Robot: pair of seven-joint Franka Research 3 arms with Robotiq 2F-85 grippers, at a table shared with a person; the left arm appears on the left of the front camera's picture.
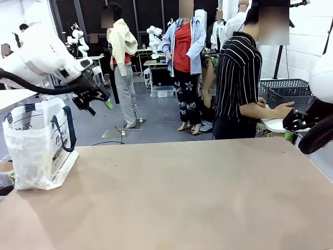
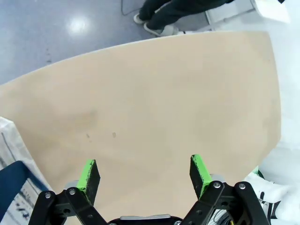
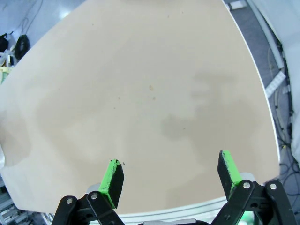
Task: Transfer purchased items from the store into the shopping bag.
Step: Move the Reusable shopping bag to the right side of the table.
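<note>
Shopping bag (image 1: pixel 39 143), crinkly white plastic with navy loop handles, stands upright at about nine o'clock on the tan table (image 1: pixel 187 192), its mouth up, probably so goods can be dropped straight in. Off the table at about two o'clock the person's hands are held in front of the dark lattice basket (image 1: pixel 291 94). The left gripper (image 1: pixel 99 101) hangs beside the bag and the right gripper (image 1: pixel 289 125) waits at three o'clock, both with green pads spread wide and empty.
</note>
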